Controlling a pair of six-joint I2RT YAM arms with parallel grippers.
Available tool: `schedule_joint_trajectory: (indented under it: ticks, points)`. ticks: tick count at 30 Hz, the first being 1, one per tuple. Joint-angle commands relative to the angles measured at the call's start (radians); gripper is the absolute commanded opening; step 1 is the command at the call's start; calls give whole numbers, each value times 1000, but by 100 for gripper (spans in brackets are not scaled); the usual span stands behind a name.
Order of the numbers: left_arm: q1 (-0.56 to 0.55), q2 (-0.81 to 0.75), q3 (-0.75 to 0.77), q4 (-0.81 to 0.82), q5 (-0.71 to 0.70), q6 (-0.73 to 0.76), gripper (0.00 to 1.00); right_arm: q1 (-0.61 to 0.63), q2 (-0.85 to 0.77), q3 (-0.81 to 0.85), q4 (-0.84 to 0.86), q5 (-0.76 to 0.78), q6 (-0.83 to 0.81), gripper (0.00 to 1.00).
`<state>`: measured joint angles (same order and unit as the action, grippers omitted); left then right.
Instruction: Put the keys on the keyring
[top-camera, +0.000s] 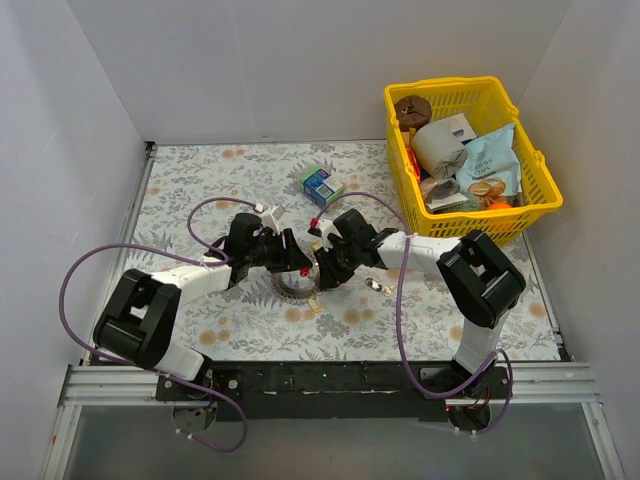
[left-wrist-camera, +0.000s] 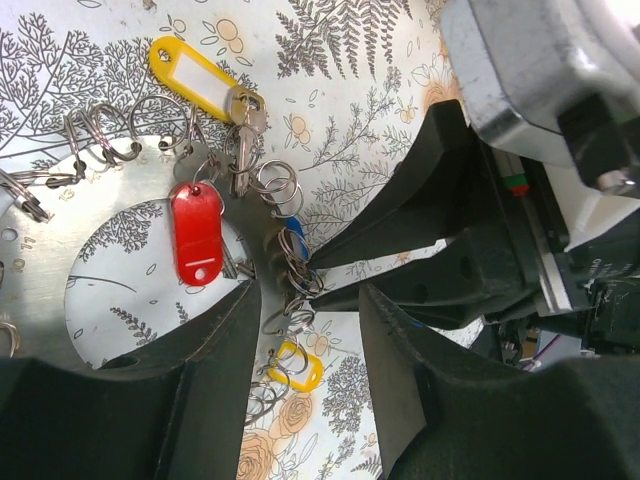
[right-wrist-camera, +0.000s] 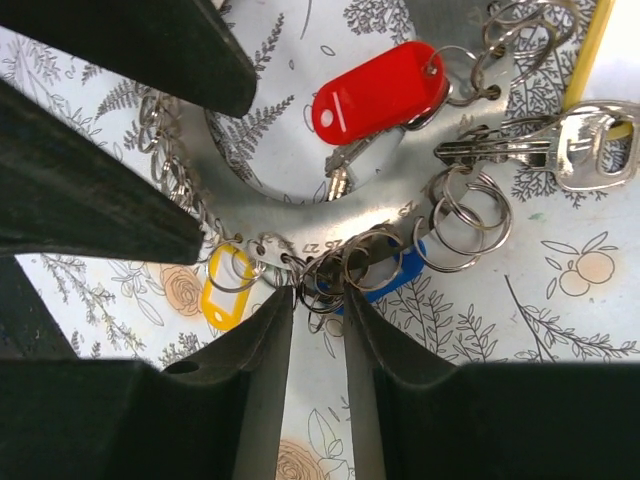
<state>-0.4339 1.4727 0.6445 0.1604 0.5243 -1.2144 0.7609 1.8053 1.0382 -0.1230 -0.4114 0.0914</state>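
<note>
Two sets of jaws are meeting over the keyring (right-wrist-camera: 390, 195) and keys (right-wrist-camera: 380, 92), lying mid-desk (top-camera: 200, 170). Left jaws are hovering open above its band and right jaws are sitting narrowly apart at small rings (right-wrist-camera: 340, 270); I cannot tell whether the right ones are gripping.

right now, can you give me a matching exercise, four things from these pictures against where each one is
Things:
1. red key tag
2. long yellow key tag
3. blue-green carton
4. yellow basket

Places:
a. far right corner of the table
b. partly over the central hole of the keyring
c. on the table, left of the basket, beyond the keyring
d. on the table outside the keyring's rim, beside a silver key

Pairs: 1-b; 2-d; 3-c; 4-a
</note>
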Motion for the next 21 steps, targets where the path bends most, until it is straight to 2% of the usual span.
schedule_joint_trajectory:
  ticks: [1, 2, 9, 11, 21]
  points:
    - [6, -63, -5, 13, 11, 6, 44, 6, 8, 43, 8, 66, 10, 33]
    - [6, -64, -5, 11, 10, 7, 44, 6, 8, 46, 6, 77, 16, 32]
    - [6, -75, -11, 5, 13, 21, 44, 6, -1, 56, 17, 45, 25, 6]
    - [6, -78, -6, -1, 13, 32, 44, 6, -6, 62, 13, 34, 24, 2]
    - [6, -166, -25, 16, 31, 72, 44, 3, -40, 85, -10, 11, -35, 1]
